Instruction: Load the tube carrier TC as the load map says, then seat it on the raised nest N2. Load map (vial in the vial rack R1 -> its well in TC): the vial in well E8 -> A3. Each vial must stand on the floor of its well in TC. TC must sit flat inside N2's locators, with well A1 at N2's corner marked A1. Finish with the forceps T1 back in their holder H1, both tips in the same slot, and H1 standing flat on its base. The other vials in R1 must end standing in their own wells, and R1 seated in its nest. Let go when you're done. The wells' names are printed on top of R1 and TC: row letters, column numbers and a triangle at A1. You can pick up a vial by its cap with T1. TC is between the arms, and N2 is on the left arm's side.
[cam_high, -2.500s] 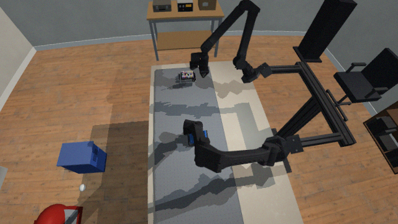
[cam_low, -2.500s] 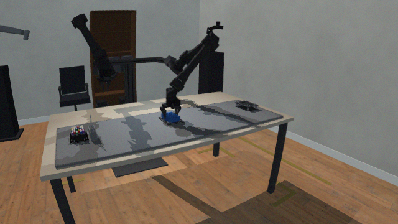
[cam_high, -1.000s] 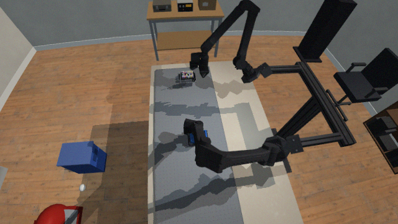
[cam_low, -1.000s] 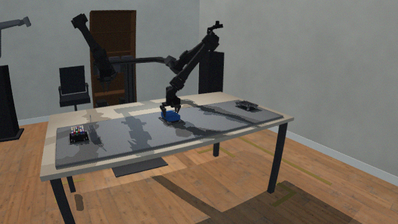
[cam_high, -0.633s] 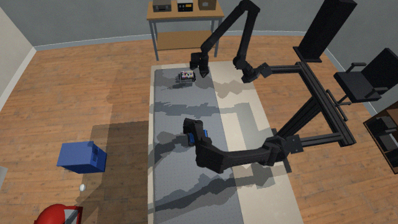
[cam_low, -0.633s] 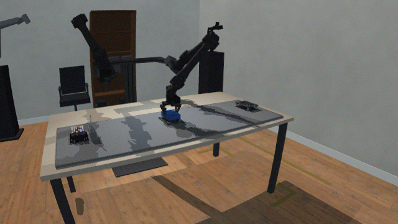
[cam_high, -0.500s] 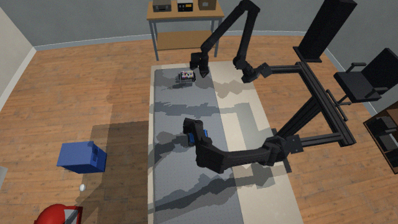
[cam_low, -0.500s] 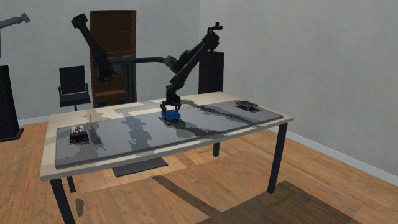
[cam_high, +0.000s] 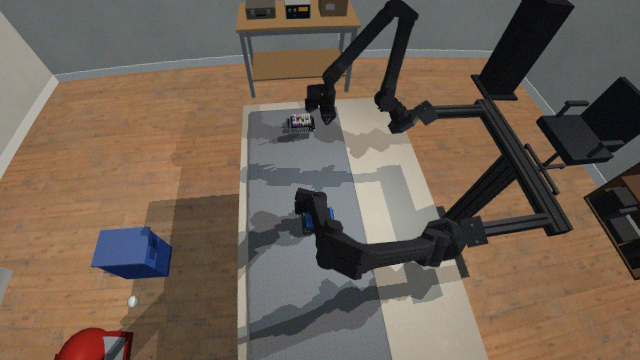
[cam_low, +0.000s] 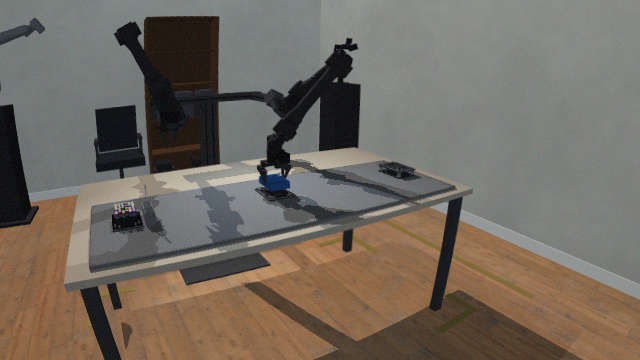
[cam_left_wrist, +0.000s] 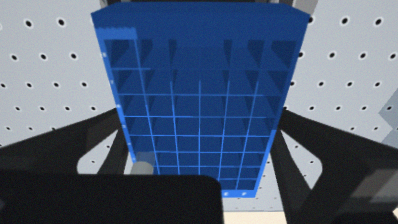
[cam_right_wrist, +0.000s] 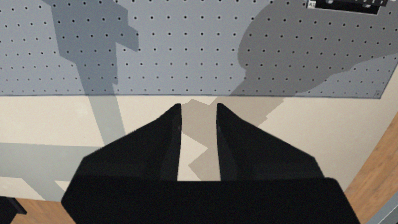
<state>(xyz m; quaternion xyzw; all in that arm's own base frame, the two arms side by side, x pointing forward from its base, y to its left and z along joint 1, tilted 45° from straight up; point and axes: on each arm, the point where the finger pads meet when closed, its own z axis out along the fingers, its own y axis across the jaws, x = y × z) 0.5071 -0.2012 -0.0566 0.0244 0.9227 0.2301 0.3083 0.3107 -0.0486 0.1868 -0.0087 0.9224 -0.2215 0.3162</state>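
The blue tube carrier TC is between the fingers of my left gripper, which is shut on its two sides. In the exterior view TC hangs a little above a dark nest. A pale cap shows in a well near TC's lower left; its well name is unreadable. The raised nest N2 stands apart. My right gripper is slightly open and empty, high above the table. Rack R1 holds many coloured-cap vials. The thin forceps T1 appear upright beside R1.
The grey perforated mat lies on the cream table. A dark object's edge shows at the top right of the right wrist view. The left arm and its camera hide part of TC.
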